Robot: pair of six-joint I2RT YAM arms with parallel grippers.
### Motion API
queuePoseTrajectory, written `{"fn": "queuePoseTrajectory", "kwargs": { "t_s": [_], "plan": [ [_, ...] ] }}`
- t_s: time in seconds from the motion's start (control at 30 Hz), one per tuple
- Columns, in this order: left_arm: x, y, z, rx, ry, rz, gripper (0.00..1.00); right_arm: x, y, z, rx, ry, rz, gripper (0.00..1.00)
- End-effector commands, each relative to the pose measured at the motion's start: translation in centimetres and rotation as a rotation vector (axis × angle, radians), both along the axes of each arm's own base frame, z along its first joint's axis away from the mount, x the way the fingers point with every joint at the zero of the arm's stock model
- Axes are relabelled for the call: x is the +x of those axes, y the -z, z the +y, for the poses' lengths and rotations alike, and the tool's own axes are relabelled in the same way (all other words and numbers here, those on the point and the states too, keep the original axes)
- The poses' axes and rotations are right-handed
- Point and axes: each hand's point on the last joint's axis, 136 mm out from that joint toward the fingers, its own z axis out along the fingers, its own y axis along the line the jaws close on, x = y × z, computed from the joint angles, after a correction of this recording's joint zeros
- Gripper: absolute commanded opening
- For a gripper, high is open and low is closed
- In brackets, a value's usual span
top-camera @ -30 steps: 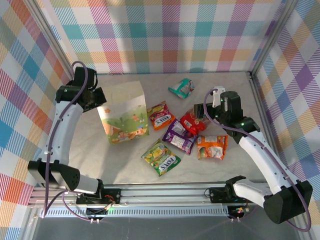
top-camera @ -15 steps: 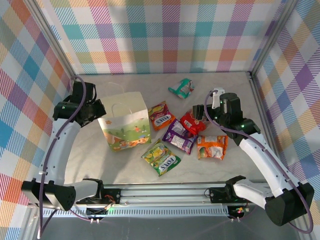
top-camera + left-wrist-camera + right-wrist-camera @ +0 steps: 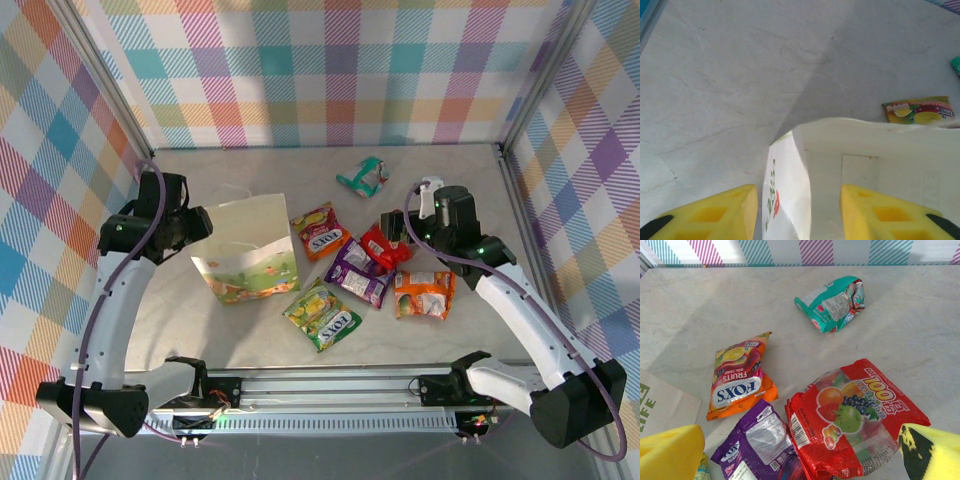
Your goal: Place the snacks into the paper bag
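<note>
**Table** (image 3: 250,330): pale marbled top that bears everything below.

**Paper bag** (image 3: 245,250): at 9 o'clock of the packet cluster, printed panel facing the arm bases. The top view gives this print. The left wrist view adds the open mouth and the white interior (image 3: 860,175), with no packet seen in it.

**Left gripper** (image 3: 193,224): at the bag's 9 o'clock edge. Its fingers are spread either side of the side wall (image 3: 799,220), pinching nothing.

**Right gripper** (image 3: 393,230): jaws spread wide (image 3: 800,455), hovering over the red packet.

**Snacks**, all outside the bag:
- red packet (image 3: 855,415), touching the purple packet (image 3: 760,445) at its 8 o'clock
- orange packet (image 3: 737,382) at its 10 o'clock
- teal packet (image 3: 832,302) at its 12 o'clock

The top view adds a second orange packet (image 3: 423,295) and a green-yellow packet (image 3: 323,315).

**Step in hand**, as judged: first pick, red packet. Descend squarely, close across its free right edge away from the purple packet, and carry it to the bag at 9 o'clock. The mouth needs to stay open.
</note>
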Motion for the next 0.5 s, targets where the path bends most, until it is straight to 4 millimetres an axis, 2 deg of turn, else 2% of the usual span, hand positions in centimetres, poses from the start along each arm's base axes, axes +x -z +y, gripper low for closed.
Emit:
{"fn": "queuePoseTrajectory", "kwargs": {
  "t_s": [0.0,0.2,0.47],
  "plan": [
    [-0.8,-1.3,0.6,0.078,0.036,0.005,0.52,-0.1,-0.3,0.2,-0.001,-0.009,-0.005,0.99],
    [-0.2,-2.5,0.0,0.138,0.160,0.035,0.55,0.1,-0.5,0.2,-0.008,-0.007,-0.009,0.99],
    [2.1,-2.7,-1.0,0.233,0.312,0.085,0.56,0.1,-0.9,0.0,-0.013,0.003,-0.014,0.99]
  ]
}}
